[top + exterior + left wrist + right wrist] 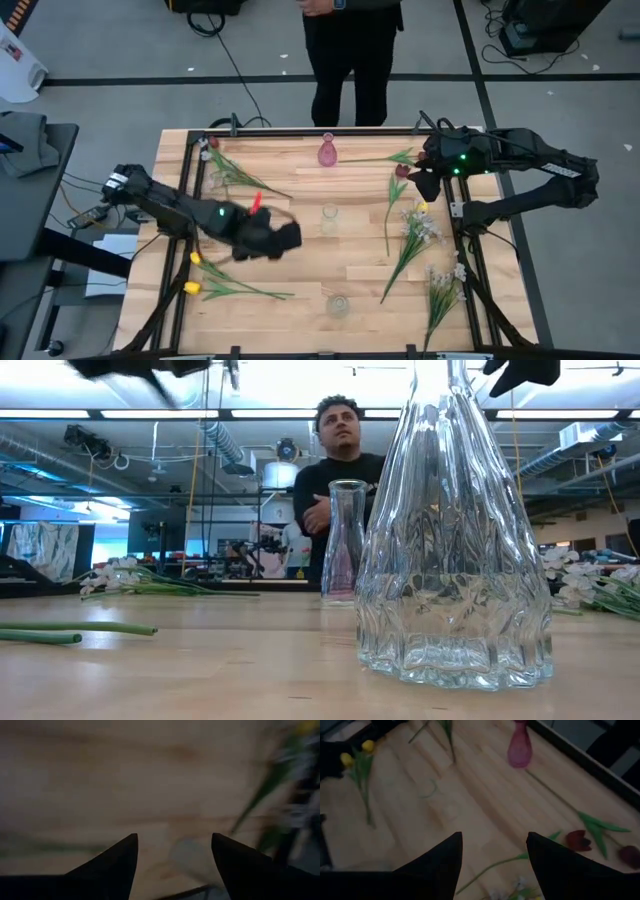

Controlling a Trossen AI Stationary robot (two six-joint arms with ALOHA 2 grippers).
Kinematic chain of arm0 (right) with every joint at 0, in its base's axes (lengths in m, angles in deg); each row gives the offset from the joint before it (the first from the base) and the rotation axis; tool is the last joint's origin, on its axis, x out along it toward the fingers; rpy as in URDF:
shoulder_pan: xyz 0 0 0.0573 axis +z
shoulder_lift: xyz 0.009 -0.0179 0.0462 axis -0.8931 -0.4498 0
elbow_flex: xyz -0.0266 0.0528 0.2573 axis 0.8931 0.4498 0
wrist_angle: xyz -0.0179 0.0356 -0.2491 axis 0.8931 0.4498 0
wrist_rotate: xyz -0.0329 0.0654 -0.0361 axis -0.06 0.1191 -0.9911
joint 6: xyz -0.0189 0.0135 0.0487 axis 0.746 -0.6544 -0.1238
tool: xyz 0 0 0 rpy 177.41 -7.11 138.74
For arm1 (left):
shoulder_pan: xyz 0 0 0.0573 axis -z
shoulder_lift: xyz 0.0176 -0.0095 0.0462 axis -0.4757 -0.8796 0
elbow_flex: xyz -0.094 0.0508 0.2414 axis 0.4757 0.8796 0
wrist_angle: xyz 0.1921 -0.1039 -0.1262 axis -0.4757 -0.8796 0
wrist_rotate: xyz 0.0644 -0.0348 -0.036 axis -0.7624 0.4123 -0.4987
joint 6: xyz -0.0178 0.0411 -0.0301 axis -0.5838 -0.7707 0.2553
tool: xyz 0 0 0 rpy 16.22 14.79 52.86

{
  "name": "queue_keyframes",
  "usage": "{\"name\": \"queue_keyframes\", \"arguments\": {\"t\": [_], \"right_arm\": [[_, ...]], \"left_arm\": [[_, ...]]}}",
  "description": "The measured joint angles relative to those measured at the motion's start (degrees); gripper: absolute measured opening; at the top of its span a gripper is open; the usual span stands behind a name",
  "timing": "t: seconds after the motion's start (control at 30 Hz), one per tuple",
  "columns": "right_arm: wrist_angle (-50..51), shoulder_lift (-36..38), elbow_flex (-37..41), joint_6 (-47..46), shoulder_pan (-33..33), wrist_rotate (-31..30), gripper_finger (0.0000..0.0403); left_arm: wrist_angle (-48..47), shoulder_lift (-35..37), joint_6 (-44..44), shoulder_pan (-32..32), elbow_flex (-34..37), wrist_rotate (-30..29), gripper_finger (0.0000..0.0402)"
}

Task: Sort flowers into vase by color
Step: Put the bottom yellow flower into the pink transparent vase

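In the high view my left gripper [292,234] hovers over the table's left-middle, near the middle clear vase [330,218]. Its wrist view shows it open [172,837] over blurred wood, holding nothing. My right gripper [424,186] hangs over the far right, beside a maroon tulip [401,172]; it is open [495,835] and empty. The pink vase [327,152] stands at the far edge and another clear vase [338,303] at the near edge. Yellow tulips [193,288] lie near left, white sprays [225,170] far left. More white sprays [422,232] lie on the right.
A person [348,60] stands behind the far edge. A dark frame [182,240] borders the table. A small red piece [257,203] shows beside my left arm. In the low view the near clear vase [450,540] fills the front. Bare wood [300,270] lies between the vases.
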Motion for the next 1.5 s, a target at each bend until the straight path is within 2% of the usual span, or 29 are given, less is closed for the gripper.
{"name": "queue_keyframes", "arguments": {"t": [0.17, 0.27, 0.4, 0.5, 0.67, 0.77, 0.93, 1.0, 1.13, 1.33, 1.5], "right_arm": [[0.0, -1.1, 0.0, 0.5, 0.0, -0.8, 0.0233], [0.0, -1.7, 0.0, 0.5, 0.0, -0.8, 0.0233], [0.0, -2.7, 0.0, 0.5, 0.0, -0.7, 0.0233], [0.0, -3.2, 0.0, 0.8, 0.0, -0.5, 0.0233], [-0.9, -3.5, 0.0, 0.6, 0.0, 2.6, 0.0233], [-2.2, -3.7, 0.0, -1.1, 0.0, 4.5, 0.0233], [-3.4, -3.7, 0.0, -8.5, 1.1, 5.5, 0.0233], [-3.8, -3.7, 0.0, -11.1, 2.1, 5.5, 0.0233], [-7.0, -3.7, 0.0, -17.1, 4.7, 5.3, 0.0233], [-13.6, -3.7, 0.0, -24.5, 10.5, 1.5, 0.0233], [-17.6, -3.6, 0.0, -27.1, 15.6, -4.2, 0.0233]], "left_arm": [[-5.2, -2.5, 14.2, 7.8, 0.0, 4.9, 0.0257], [-6.8, -3.2, 15.7, 11.0, 0.0, 9.3, 0.0257], [-10.4, -3.3, 15.5, 13.5, 0.0, 9.0, 0.0257], [-14.5, -3.3, 6.5, 15.1, 0.0, 7.7, 0.0257], [-22.4, -3.1, -26.3, 16.2, 0.0, 7.6, 0.0257], [-23.1, -3.1, -45.4, 16.3, 0.4, 7.3, 0.0257], [-22.2, -3.1, -66.5, 18.8, 3.2, 9.1, 0.0257], [-20.4, -3.1, -70.8, 20.4, 5.5, 9.9, 0.0257], [-14.0, -2.9, -73.6, 25.8, 11.2, 10.5, 0.0257], [-0.2, -1.1, -72.2, 33.9, 17.8, 6.6, 0.0257], [6.5, -0.9, -69.8, 36.0, 21.1, 5.0, 0.0257]]}}
